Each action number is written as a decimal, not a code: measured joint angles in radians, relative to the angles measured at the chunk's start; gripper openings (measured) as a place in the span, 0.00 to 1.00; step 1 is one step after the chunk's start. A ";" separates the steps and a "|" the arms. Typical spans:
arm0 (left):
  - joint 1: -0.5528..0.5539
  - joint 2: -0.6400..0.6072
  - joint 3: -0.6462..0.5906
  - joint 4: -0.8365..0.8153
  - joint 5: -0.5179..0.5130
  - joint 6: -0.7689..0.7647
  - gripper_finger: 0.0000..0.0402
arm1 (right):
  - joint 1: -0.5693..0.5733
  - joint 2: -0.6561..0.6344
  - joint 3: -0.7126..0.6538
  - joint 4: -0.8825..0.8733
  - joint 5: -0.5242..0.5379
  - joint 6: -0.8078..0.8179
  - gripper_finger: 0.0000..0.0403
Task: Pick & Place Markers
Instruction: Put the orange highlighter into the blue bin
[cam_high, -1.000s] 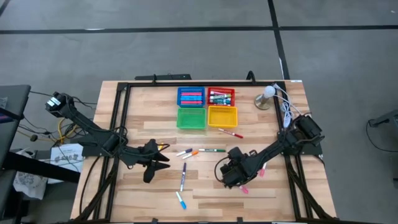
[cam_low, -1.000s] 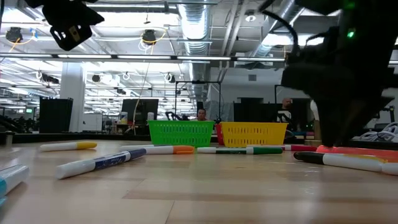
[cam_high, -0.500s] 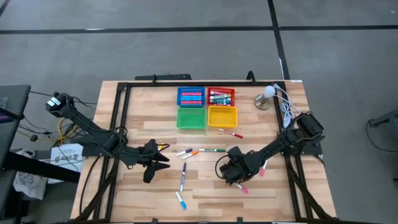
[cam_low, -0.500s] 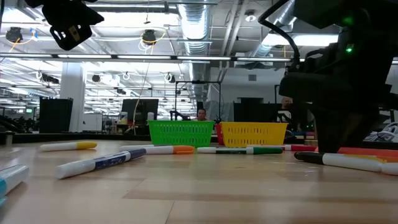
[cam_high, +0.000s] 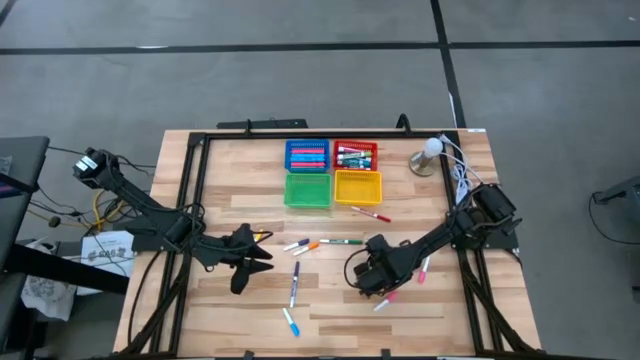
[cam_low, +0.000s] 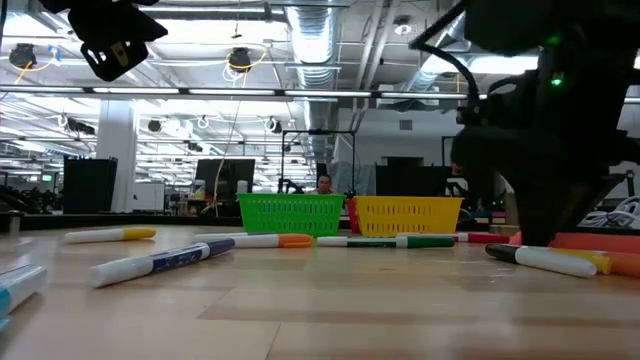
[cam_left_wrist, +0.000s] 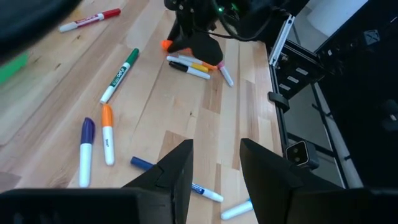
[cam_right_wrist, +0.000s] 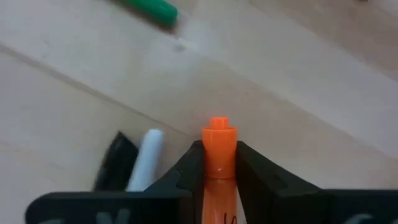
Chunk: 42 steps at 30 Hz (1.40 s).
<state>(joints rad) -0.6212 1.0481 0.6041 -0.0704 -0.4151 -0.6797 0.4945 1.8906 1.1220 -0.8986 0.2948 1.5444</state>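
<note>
Low over the wooden table's (cam_high: 450, 320) front right, the right gripper (cam_right_wrist: 219, 163) pinches an orange-capped marker pen (cam_right_wrist: 219, 149) between its dark fingers, ready for lifting. The left gripper (cam_left_wrist: 215, 163) hovers front left, jaws parted and empty. Beyond lie scattered capped markers (cam_high: 294, 284), awaiting the four coloured plastic trays (cam_high: 307, 203).

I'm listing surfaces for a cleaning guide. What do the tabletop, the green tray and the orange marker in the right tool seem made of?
Tabletop: pale wood planks, matte, grain and seams visible. Green tray: probably moulded plastic, with slotted lattice walls. Orange marker, clamped in the right tool: smooth, likely plastic, evenly coloured cap.
</note>
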 joint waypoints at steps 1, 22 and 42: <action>0.000 0.000 0.000 0.000 0.000 0.001 0.33 | -0.001 0.001 0.009 -0.011 0.000 0.000 0.16; 0.004 0.000 0.000 0.000 0.000 0.022 0.33 | -0.015 -0.004 0.271 -0.183 0.171 -0.043 0.13; 0.090 -0.124 0.001 -0.004 0.000 0.231 0.33 | -0.323 -0.006 0.606 0.145 0.347 -0.907 0.13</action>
<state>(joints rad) -0.5309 0.9243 0.6048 -0.0746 -0.4147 -0.4491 0.1715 1.8847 1.7284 -0.7541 0.6417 0.6375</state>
